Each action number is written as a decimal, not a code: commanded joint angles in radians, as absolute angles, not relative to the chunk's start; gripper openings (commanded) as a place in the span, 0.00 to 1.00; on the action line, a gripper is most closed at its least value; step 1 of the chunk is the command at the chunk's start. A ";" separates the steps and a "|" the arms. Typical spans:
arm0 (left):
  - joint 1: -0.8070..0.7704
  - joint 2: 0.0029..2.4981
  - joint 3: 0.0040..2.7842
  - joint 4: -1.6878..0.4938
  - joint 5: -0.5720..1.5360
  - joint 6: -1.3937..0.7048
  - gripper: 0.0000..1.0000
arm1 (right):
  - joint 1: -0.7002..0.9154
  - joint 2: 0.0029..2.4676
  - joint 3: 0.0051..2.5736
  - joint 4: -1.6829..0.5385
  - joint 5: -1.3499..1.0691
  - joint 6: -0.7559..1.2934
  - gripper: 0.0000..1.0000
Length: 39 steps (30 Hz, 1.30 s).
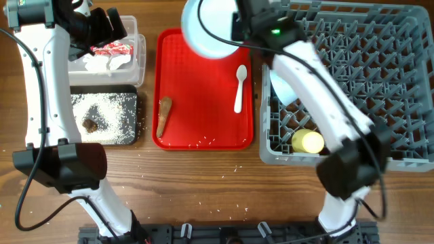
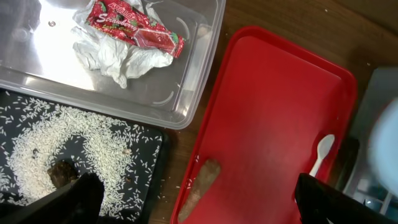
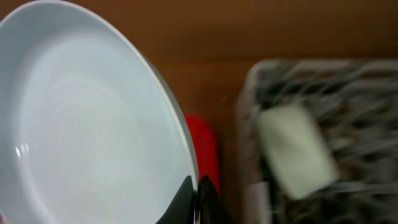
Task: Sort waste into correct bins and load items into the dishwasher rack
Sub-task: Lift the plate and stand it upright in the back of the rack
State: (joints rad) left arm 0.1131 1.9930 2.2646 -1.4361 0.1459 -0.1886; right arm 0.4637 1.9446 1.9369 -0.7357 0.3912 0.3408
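My right gripper [image 3: 198, 193] is shut on the rim of the pale-blue plate [image 1: 207, 27] and holds it in the air over the far end of the red tray [image 1: 203, 102]; the plate fills the left half of the right wrist view [image 3: 87, 124]. My left gripper [image 2: 193, 202] is open and empty above the clear tub [image 1: 139, 51], which holds the red-and-white wrapper [image 2: 134, 28] and the white tissue [image 2: 121, 59]. The black tray [image 1: 129, 135] holds rice [image 2: 74, 137] and the brown lump [image 2: 61, 173]. The brown stick [image 1: 163, 115] and white spoon [image 1: 239, 87] lie on the red tray. The grey rack [image 1: 380, 81] holds the yellow cup [image 1: 308, 141] and a pale bowl [image 1: 281, 88].
A few rice grains lie on the red tray's near end and on the wooden table [image 1: 203, 183] in front of it. The rack stands right beside the red tray. A dark rail [image 1: 224, 234] runs along the table's near edge.
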 commanded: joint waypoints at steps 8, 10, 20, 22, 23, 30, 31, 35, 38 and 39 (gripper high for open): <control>0.114 1.992 2.268 -1.433 0.140 -0.188 1.00 | 0.309 1.797 1.958 -0.923 0.975 -0.177 0.04; 0.114 1.992 2.268 -1.433 0.140 -0.188 1.00 | 0.269 1.797 1.955 -0.978 0.974 -0.184 0.04; 0.114 1.992 2.268 -1.433 0.140 -0.188 1.00 | 0.128 1.854 1.917 -0.921 0.876 -0.400 0.04; 0.114 1.992 2.268 -1.433 0.140 -0.188 1.00 | 0.128 1.884 1.903 -0.892 0.846 -0.419 0.04; 0.115 1.992 2.268 -1.433 0.140 -0.188 1.00 | 0.128 1.894 1.903 -0.888 0.834 -0.419 0.04; 0.114 1.992 2.268 -1.433 0.140 -0.188 1.00 | 0.128 1.995 1.902 -0.877 0.797 -0.415 0.04; 0.114 1.992 2.268 -1.433 0.140 -0.188 1.00 | 0.128 2.006 1.902 -0.879 0.764 -0.414 0.04; 0.114 1.992 2.268 -1.433 0.140 -0.188 1.00 | 0.128 2.010 1.902 -0.879 0.576 -0.408 0.25; 0.114 1.992 2.268 -1.433 0.140 -0.188 1.00 | 0.128 2.009 1.903 -0.879 0.502 -0.274 0.82; 0.114 1.992 2.268 -1.433 0.140 -0.188 1.00 | 0.128 2.003 1.903 -0.881 0.500 -0.227 0.88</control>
